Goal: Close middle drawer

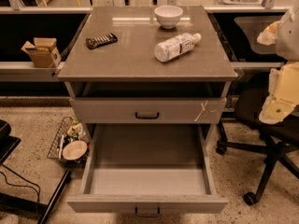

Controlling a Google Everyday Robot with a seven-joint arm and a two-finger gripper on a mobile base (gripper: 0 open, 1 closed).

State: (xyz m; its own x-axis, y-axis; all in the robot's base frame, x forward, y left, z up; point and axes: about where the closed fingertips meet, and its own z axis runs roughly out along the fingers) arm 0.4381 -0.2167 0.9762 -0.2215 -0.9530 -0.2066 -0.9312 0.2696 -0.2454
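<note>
Pincer (279, 97) right of open middle drawer (147, 203)

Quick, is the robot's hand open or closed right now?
Gripper: at the right edge, above the chair, apart from the open middle drawer; it is open.

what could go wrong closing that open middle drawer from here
The gripper sits at the right edge, off from the middle drawer. The office chair stands close by it and could snag its path. A hard shove could jolt the cabinet and roll the bottle lying on its side.
</note>
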